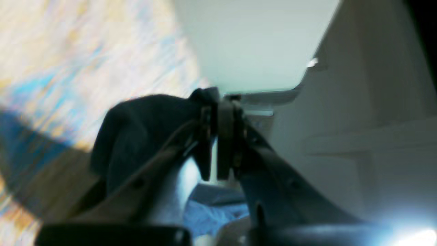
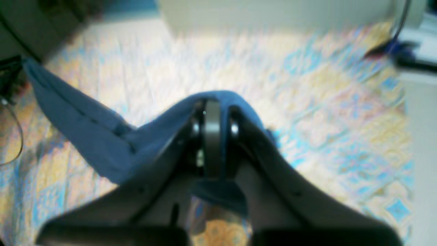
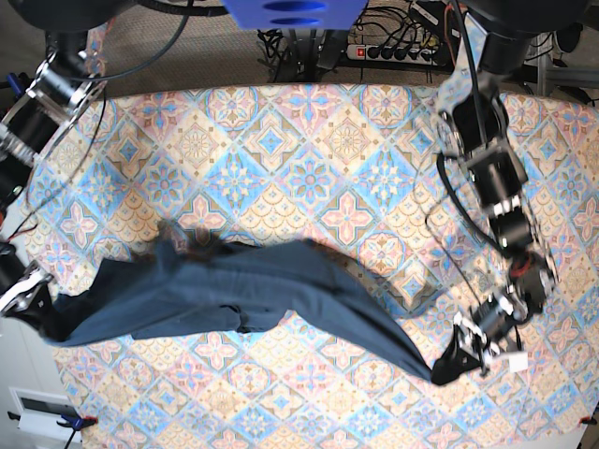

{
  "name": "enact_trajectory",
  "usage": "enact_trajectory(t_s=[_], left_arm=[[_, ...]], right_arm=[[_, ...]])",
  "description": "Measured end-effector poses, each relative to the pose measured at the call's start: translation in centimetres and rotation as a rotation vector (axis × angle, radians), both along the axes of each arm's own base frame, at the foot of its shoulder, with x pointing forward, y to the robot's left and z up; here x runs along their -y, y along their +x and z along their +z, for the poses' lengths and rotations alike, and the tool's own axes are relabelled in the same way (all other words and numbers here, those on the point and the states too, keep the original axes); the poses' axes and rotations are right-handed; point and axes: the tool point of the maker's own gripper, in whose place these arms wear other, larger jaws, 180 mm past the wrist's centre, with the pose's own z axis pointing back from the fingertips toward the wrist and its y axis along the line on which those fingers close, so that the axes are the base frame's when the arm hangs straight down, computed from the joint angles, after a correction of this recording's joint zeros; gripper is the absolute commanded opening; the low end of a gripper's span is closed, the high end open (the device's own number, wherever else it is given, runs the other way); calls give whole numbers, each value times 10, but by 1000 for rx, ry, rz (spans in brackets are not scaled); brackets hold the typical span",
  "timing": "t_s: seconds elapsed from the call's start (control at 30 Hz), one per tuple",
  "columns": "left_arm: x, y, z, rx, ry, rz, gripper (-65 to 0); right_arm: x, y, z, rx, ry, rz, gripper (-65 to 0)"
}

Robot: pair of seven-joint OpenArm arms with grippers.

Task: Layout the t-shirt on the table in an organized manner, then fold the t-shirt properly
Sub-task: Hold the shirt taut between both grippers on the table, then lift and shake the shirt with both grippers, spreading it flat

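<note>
The far half of the table (image 3: 309,140) is left bare, so free passage is offered there. The near half is crossed from side to side by the stretched t-shirt (image 3: 243,285), by which passage is barred. A power strip (image 3: 393,51) and tangled cables (image 3: 281,42) are crowded beyond the far edge.

Beyond the far edge of the work surface you have a grey carpeted floor (image 3: 206,37) with a power strip (image 3: 393,51) and a tangle of black cables (image 3: 281,42) lying on it. In your left wrist view, dim, dark grey surfaces (image 1: 375,102) fill the right side, with a bright glare in the lower right corner.
</note>
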Motion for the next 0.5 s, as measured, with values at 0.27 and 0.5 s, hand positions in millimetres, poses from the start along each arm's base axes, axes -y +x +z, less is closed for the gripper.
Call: enact_trajectory(t_s=[0.27, 0.5], left_arm=[[-9, 68, 114, 121, 3, 63, -650], [-7, 92, 216, 260, 45, 108, -650]], right_arm=[[4, 67, 66, 66, 141, 26, -643], [-13, 92, 149, 218, 152, 84, -642]])
